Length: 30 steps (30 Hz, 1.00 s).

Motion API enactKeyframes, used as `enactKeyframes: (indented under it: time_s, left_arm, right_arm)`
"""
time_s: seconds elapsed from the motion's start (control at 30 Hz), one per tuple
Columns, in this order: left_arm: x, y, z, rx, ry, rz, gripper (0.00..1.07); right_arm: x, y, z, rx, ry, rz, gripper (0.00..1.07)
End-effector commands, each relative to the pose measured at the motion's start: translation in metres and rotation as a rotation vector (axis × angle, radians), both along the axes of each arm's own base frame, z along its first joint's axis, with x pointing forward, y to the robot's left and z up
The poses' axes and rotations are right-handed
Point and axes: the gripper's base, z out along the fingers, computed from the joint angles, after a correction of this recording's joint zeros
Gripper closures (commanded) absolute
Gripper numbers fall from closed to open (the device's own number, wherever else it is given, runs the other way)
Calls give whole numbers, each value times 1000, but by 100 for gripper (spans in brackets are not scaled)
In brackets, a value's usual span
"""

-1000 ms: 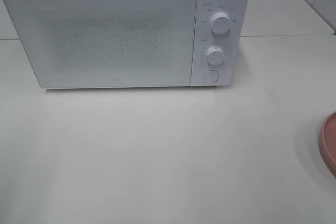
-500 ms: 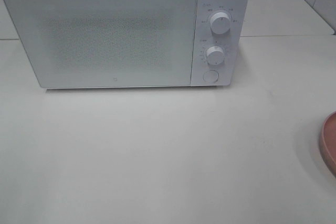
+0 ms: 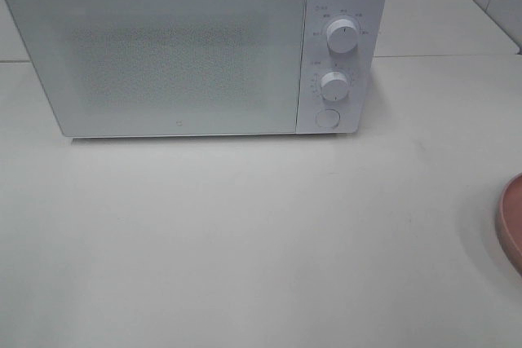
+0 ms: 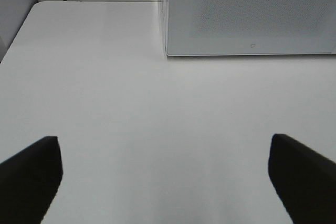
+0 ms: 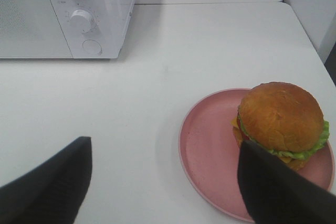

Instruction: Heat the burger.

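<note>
No text can be read anywhere in these views. The white microwave (image 3: pixel 194 46) carries small printed marks and scale ticks around its upper dial (image 3: pixel 341 36) and lower dial (image 3: pixel 334 85), all too fine and blurred to make out, and a tiny emblem low on the door (image 3: pixel 163 55), seen also from the left wrist, which cannot be deciphered either.

A white tabletop (image 3: pixel 245 234) carries two items. A white microwave (image 3: pixel 179 55), door closed, is seated at the rear. A pink plate (image 5: pixel 210 150) is placed toward the right front edge, well apart from the microwave and only partly captured in the exterior high view.
</note>
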Motion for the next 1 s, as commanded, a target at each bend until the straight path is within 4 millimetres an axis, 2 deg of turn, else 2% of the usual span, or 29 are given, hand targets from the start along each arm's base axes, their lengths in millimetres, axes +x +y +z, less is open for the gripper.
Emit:
enactKeyframes:
  time_s: [0.03,1.0]
  left_arm:
    - [-4,0,-1,0,-22,2,7]
    - [-4,0,-1,1,-23,3,7]
  right_arm:
    - [-3,0,-1,-3,-28,0,34]
    - [-3,0,-1,-3,-28,0,34]
